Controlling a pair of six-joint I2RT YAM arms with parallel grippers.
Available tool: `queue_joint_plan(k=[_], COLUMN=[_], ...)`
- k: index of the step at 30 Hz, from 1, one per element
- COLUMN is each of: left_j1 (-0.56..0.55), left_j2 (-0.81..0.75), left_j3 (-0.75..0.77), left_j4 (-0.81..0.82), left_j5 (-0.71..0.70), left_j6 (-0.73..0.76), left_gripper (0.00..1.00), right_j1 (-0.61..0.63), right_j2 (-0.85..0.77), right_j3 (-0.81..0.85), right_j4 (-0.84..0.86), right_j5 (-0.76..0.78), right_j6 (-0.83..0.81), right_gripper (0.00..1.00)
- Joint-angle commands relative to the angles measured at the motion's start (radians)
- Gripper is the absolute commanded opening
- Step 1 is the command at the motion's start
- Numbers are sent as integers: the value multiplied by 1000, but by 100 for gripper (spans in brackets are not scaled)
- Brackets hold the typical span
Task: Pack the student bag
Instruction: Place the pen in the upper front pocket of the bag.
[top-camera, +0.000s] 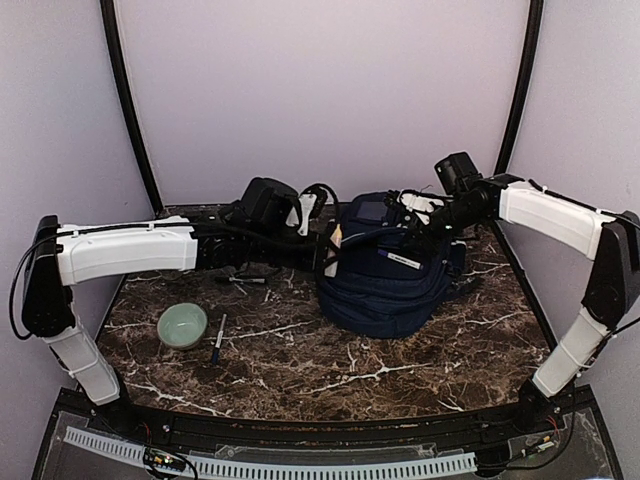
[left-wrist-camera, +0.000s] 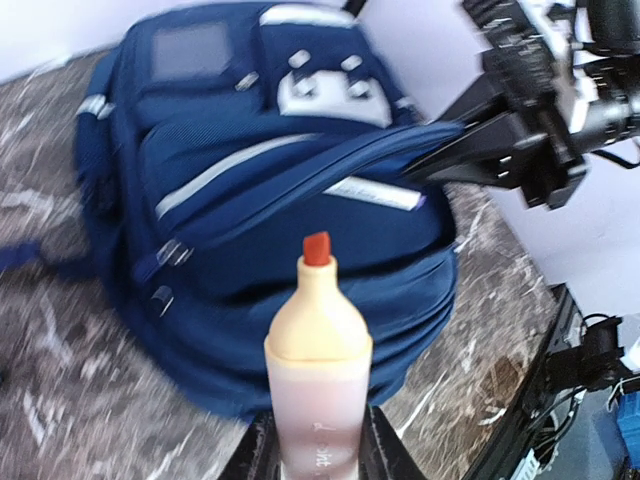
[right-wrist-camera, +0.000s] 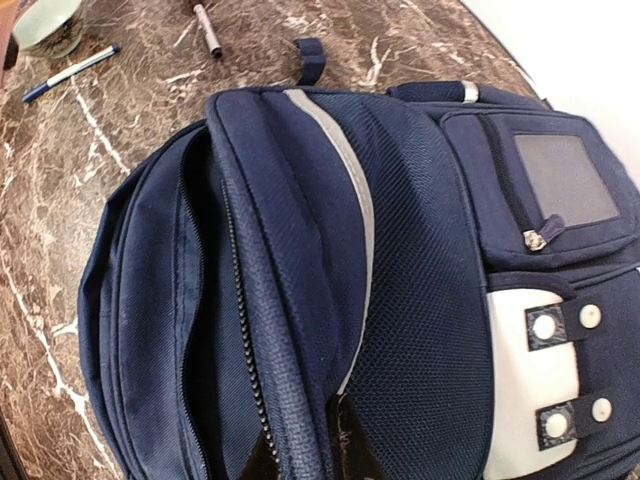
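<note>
The student bag (top-camera: 385, 275), navy blue with pale stripes and white patches, lies on the marble table at centre right. My right gripper (top-camera: 432, 222) is shut on the flap of its front pocket (right-wrist-camera: 300, 300) and holds the pocket open; a white pen (top-camera: 398, 260) shows in the opening. My left gripper (top-camera: 312, 210) is shut on a highlighter (left-wrist-camera: 318, 350) with a cream body and orange-red tip, held just left of the bag and pointing at it. In the left wrist view the bag (left-wrist-camera: 250, 180) fills the frame behind the highlighter.
A pale green bowl (top-camera: 182, 325) sits at front left with a blue pen (top-camera: 217, 340) beside it. A dark marker (top-camera: 245, 280) lies under the left arm. In the right wrist view the bowl (right-wrist-camera: 45, 22), blue pen (right-wrist-camera: 70, 72) and marker (right-wrist-camera: 207, 28) lie beyond the bag.
</note>
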Motion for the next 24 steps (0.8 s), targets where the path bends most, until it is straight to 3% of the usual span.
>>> queue_joint_plan(k=[1,8,14,20,24], left_j1=[-16,-70,-132,-189,-199], left_j2=[75,197,313,414,468], left_j3=[47,194,339,415,451], left_j4=[258,223,126,141,131], left_j5=[91,103,-79,-263,-297], left_j6=[151,589,882,1124,1221], left_gripper=[18,18,17,17,17], right_j1=[11,12,11,13,13], right_j2=[-63,-123,-187,-198,-210], right_j3=[82,108,90,105,102], right_j4=[-4,-43,-48,-97,-106], right_j5=[-26,-12,-33,-92,-106], right_j6=[36,48,34,6,-3], right_gripper=[0,0,0,0,0])
